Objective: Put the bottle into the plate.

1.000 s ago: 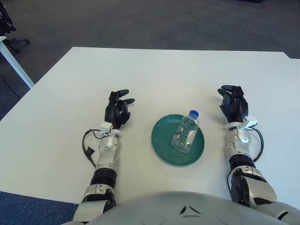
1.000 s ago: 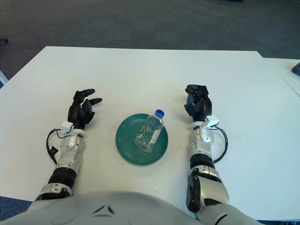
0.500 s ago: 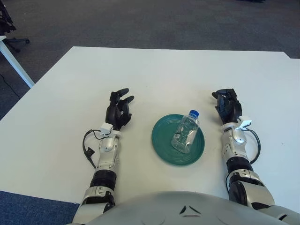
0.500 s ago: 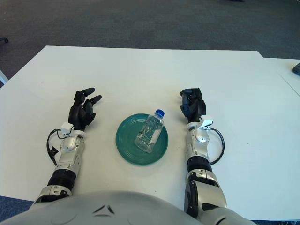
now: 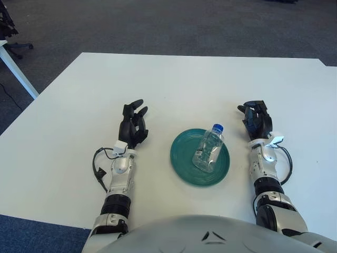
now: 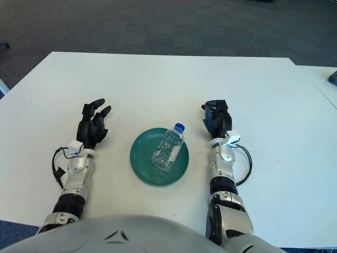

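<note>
While the small clear plastic bottle with a blue cap [image 5: 209,148] lies on its side inside the round dark-green plate [image 5: 182,161], neither of my hands touches it. Cap end points away from me and sits near the plate's far rim; the bottle body crosses the plate's middle, tilted a bit, w/ a label strip showing through the clear wall. Plate sits flat on the white desk [image 5: 174,84], roughly centred betw. my two forearms.

My right hand [image 5: 257,120] shows just right of the plate, apart from both plate & bottle, palm facing inward toward the bottle. Its black fingers [image 5: 249,108] are loosely bent and hold nothing. Silver wrist and a black cable loop run back toward me along the desk.

My left hand [image 5: 132,125] shows left of the plate, farther from it than the right one is. Its fingers [image 5: 136,103] are half bent in an open curve, pointing away from me, holding nothing. A black cable curls beside that forearm too.

Beyond the desk's far edge is dark grey carpet [image 5: 158,26]. At the upper-left corner a white leg of another table [image 5: 16,71] and part of a black office chair base [image 5: 13,46] show. My grey torso shell fills the bottom edge.
</note>
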